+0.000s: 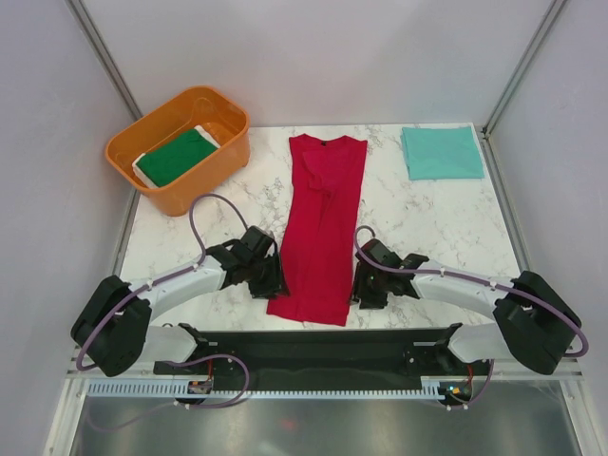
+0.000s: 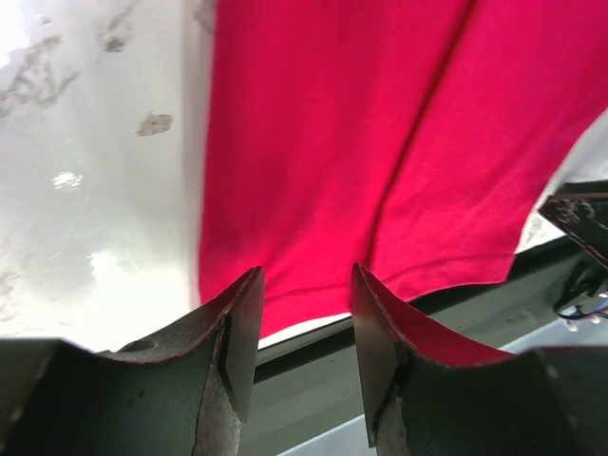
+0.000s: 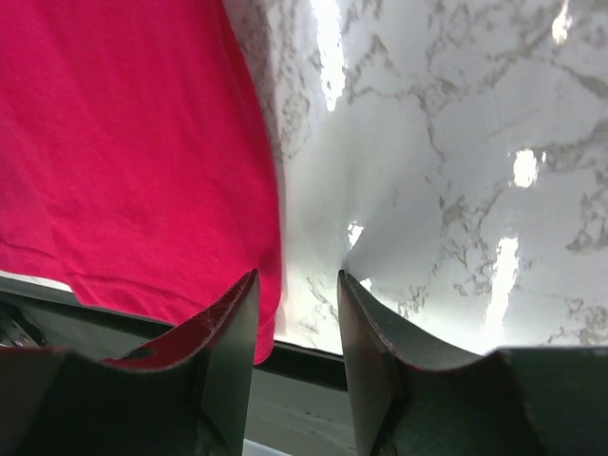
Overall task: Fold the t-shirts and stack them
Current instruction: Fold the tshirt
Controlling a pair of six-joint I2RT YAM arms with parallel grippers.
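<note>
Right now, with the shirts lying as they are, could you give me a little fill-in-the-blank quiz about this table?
1. The red t-shirt lies stretched out in the ___ of the table.
2. The green t-shirt sits ___ the orange tub.
3. The teal t-shirt lies folded at the table's far ___ corner.

Missing words: middle; inside; right.

Before me the red t-shirt [image 1: 321, 228] lies flat as a long folded strip, collar at the far end. The teal t-shirt [image 1: 442, 152] sits folded at the far right. The green t-shirt [image 1: 176, 157] lies folded in the orange tub [image 1: 195, 190].
</note>
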